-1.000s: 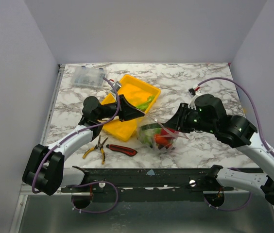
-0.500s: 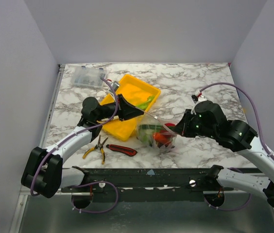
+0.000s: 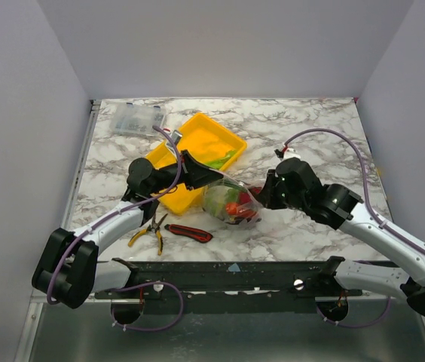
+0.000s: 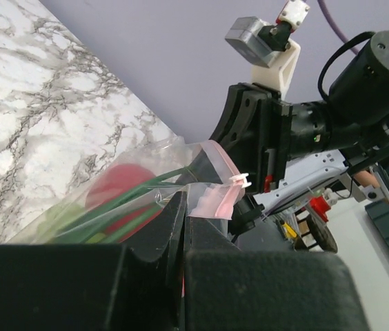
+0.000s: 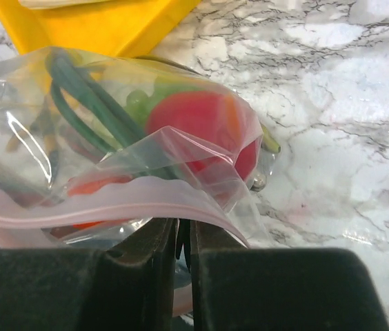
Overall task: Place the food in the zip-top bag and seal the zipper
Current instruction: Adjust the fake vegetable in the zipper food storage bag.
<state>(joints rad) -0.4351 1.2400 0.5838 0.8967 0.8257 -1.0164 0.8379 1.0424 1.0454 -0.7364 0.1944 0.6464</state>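
Two hands meet at the mouth of the zip-top bag (image 3: 227, 202), and sealing looks to be the step in hand. The food (image 5: 194, 124), a red tomato among greens, lies inside the clear film just ahead of the right hand (image 5: 183, 241). The left hand (image 4: 183, 227) is clenched on one end of the zipper (image 4: 212, 196). The right hand's jaws stand almost together with the pink strip between them, apparently pinching it. The next move seems to call for a firm pinch drawn along the strip, away from the left hand, which anchors the other end.
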